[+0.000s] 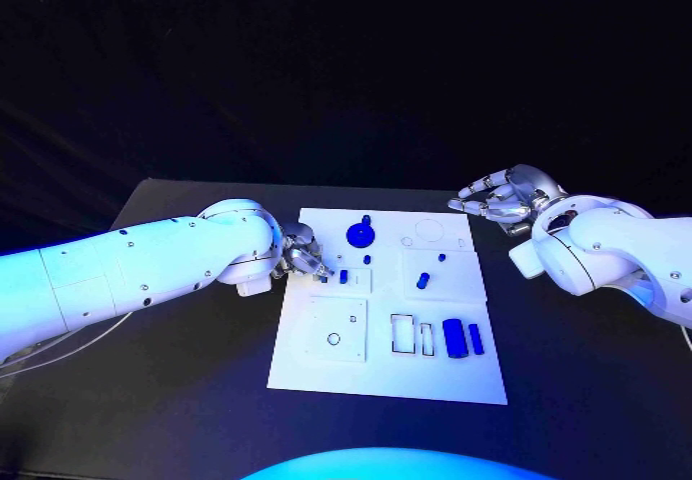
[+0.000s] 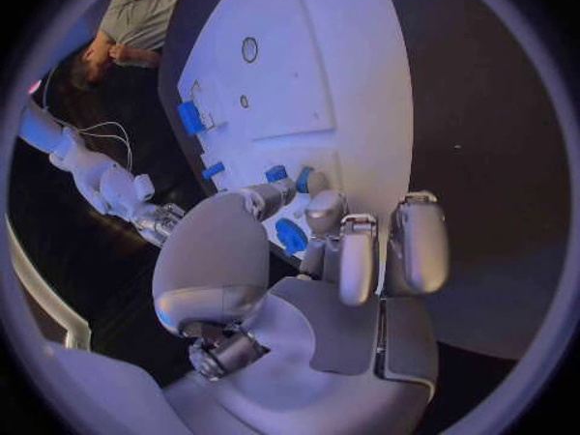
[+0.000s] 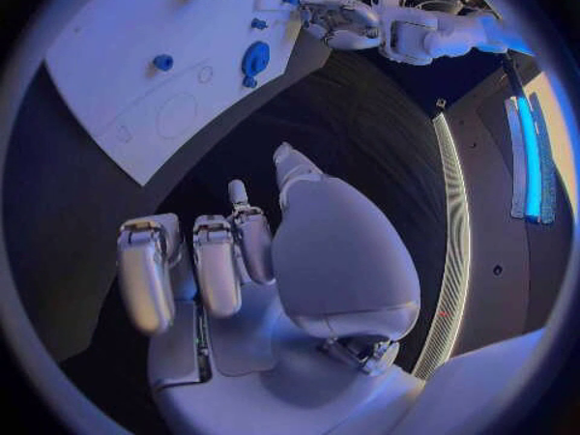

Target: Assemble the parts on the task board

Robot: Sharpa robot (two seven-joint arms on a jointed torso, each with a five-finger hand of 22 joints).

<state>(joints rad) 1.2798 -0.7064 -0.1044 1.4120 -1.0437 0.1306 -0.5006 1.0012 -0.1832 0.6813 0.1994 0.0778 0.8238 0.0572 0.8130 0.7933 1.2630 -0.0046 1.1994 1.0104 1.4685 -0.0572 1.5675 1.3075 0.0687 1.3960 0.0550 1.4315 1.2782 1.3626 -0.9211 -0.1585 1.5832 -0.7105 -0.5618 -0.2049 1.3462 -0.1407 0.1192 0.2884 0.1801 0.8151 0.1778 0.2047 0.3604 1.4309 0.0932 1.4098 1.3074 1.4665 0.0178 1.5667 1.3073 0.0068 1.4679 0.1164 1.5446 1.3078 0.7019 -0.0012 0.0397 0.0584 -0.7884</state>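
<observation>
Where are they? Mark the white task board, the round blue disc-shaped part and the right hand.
White task board (image 1: 325, 370): head view, bare near-left corner.
Round blue disc-shaped part (image 1: 359, 235): head view, disc's middle.
Right hand (image 1: 505, 196): head view, middle of the silver hand, beyond the board's far-right corner.

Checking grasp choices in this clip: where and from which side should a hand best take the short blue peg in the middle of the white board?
Probably from above, pinching the blue peg across its narrow width. It sits tilted on the white board with bare board around it, so fingers fit on both sides. The right hand, empty beyond the board's far right corner, looks better placed.
</observation>
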